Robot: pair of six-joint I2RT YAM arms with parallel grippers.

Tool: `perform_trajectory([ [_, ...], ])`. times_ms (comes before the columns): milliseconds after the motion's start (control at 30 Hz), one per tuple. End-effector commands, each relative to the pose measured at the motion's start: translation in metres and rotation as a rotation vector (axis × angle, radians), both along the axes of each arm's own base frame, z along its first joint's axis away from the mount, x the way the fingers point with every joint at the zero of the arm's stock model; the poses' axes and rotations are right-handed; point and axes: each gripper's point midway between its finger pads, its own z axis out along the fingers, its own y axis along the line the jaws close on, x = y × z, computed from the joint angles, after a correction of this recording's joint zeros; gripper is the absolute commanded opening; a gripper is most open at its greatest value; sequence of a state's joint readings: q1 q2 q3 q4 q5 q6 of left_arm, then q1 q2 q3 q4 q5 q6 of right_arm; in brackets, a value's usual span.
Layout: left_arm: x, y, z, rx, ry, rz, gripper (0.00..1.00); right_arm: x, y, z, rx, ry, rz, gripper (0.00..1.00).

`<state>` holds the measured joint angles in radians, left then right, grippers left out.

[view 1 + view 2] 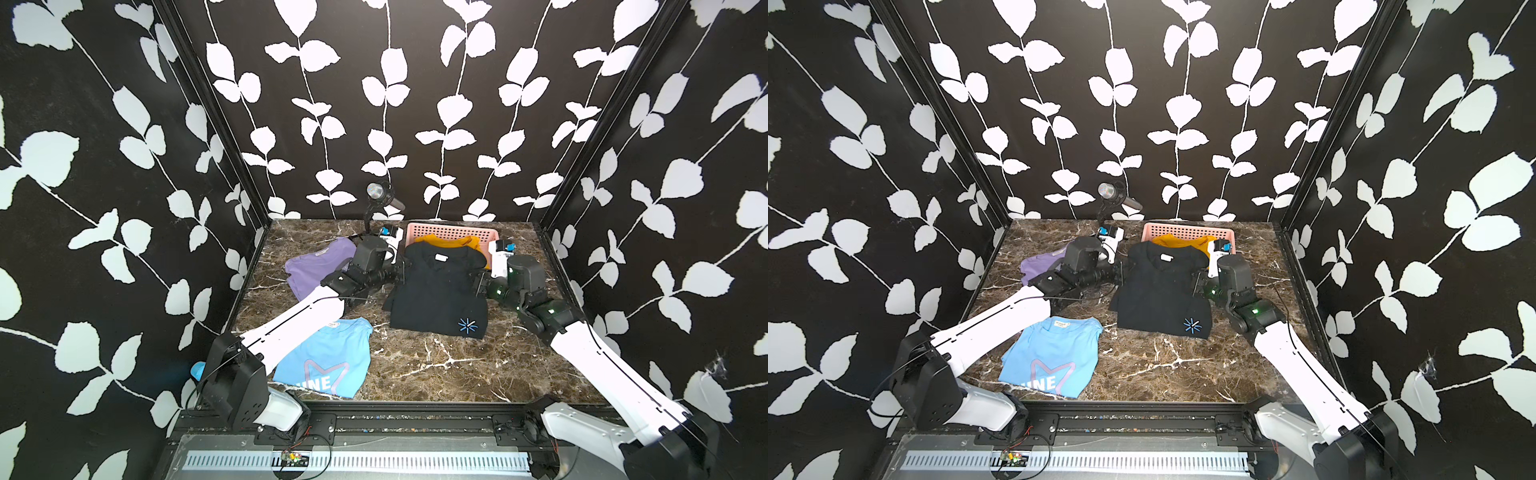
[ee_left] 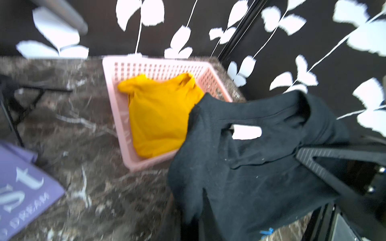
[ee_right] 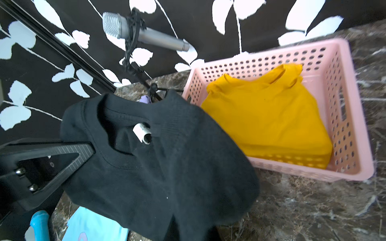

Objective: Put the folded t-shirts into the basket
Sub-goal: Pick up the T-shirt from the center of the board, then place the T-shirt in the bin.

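The left tool [image 1: 401,269] and the right tool [image 1: 478,284] are each clamped on one side of the black t-shirt [image 1: 440,286], near its collar. The shirt hangs between them, just in front of the pink basket [image 1: 449,230], where the yellow t-shirt [image 1: 446,240] lies. The purple t-shirt [image 1: 311,266] and the light blue t-shirt [image 1: 328,357] lie on the counter [image 1: 436,365].

Before us, a dark marble tabletop [image 1: 415,365] — the pink basket [image 1: 451,229] at its back edge, a microphone stand [image 1: 367,220] beside it, purple tee [image 1: 316,266] and light blue tee [image 1: 328,357] lying left.
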<state>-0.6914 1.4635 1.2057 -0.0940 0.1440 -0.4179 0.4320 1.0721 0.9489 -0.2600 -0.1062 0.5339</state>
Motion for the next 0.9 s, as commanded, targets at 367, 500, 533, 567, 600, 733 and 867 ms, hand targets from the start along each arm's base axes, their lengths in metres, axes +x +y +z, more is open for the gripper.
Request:
perform_trajectory([
  [367,0.061,-0.053,0.015,0.059,-0.032,-0.033,0.00,0.058,-0.016,0.017,-0.175,-0.015,-0.129,0.00],
  [500,0.080,-0.063,0.005,0.072,-0.010,-0.037,0.00,0.077,-0.023,0.012,-0.194,-0.002,-0.158,0.00],
  [533,0.086,-0.062,0.002,0.071,0.001,-0.031,0.00,0.082,-0.025,0.009,-0.200,0.005,-0.163,0.00],
  [567,0.091,-0.064,0.000,0.068,0.007,-0.031,0.00,0.086,-0.027,0.009,-0.204,0.004,-0.169,0.00],
  [600,0.097,-0.064,-0.002,0.062,0.013,-0.028,0.00,0.091,-0.029,0.007,-0.214,0.007,-0.175,0.00],
  [733,0.117,-0.073,-0.011,0.064,0.038,-0.047,0.00,0.113,-0.041,0.010,-0.254,0.011,-0.199,0.00],
  [867,0.137,-0.082,-0.017,0.086,0.036,-0.053,0.00,0.134,-0.049,0.004,-0.282,0.020,-0.220,0.00],
])
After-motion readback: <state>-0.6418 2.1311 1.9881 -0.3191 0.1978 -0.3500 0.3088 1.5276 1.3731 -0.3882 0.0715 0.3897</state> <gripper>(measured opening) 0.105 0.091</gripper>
